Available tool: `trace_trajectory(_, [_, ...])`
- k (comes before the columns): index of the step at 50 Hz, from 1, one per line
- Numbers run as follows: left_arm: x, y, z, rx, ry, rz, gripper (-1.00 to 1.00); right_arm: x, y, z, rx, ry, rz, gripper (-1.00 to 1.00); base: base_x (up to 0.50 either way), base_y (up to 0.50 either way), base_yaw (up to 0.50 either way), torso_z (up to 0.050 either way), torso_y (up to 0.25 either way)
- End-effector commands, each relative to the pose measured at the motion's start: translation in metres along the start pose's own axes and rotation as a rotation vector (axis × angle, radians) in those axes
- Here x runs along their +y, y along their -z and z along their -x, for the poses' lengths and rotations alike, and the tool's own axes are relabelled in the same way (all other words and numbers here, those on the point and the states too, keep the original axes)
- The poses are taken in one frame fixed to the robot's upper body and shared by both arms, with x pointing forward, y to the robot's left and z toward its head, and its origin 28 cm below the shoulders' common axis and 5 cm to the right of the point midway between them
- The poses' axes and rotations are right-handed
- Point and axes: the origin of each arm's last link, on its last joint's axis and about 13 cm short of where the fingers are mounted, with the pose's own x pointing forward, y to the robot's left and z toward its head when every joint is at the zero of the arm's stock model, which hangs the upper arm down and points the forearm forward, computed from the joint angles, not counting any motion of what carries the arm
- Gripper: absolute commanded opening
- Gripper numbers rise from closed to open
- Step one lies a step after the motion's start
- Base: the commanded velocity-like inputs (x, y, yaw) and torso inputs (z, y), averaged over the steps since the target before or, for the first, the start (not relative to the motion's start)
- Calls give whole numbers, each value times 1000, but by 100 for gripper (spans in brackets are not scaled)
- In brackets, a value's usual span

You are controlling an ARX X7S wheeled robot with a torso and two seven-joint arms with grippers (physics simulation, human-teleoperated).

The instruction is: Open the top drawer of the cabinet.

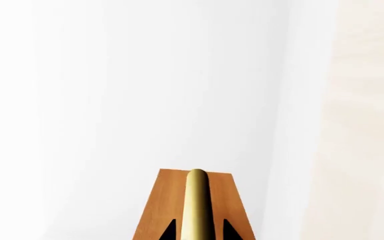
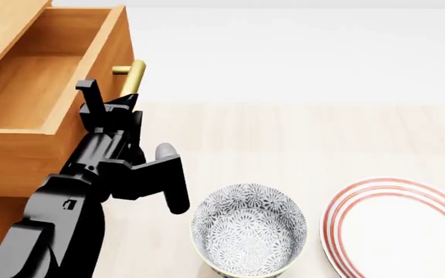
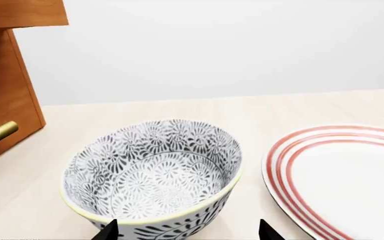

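At far left, the left gripper [image 2: 122,87] grips the top drawer's [image 2: 37,87] brass bar handle [image 2: 132,75]; pull straight outward, level. Right gripper [image 3: 186,231] spreads wide, empty, back from the patterned bowl [image 3: 153,175].

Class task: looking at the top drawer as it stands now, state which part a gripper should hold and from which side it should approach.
Grip the brass bar handle on the top drawer front, coming from the open room side. The bar stands off the flat front, so fingers can likely close around it, as the left gripper shows.
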Motion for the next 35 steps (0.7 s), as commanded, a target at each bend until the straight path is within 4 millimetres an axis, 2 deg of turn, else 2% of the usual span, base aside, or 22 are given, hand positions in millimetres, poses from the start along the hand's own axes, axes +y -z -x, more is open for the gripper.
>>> trace_trajectory(1, [13, -42, 5, -151, -65, 16, -100, 1, 0, -1, -11, -14, -7, 100, -14, 0, 0, 0, 12])
trace_trajectory(11, [15, -46, 7, -165, -73, 28, -100, 1, 0, -1, -6, -18, -8, 100, -7, 0, 0, 0, 4])
trace_trajectory(12, [16, -47, 7, -164, -80, 40, 100, 1, 0, -1, -5, -18, -8, 100, 0, 0, 0, 0, 10])
trace_trajectory(19, [21, -50, 12, -182, -86, 98, 100, 1, 0, -1, 1, -19, -11, 100, 0, 0, 0, 2, 0])
trace_trajectory(26, [29, -66, 23, -243, -88, 208, 100, 1, 1, -1, 4, -21, -13, 100, 0, 0, 0, 0, 0])
trace_trajectory(35, [42, -81, 40, -311, -121, 252, 100, 1, 1, -1, 4, -22, -12, 100, 0, 0, 0, 0, 0])
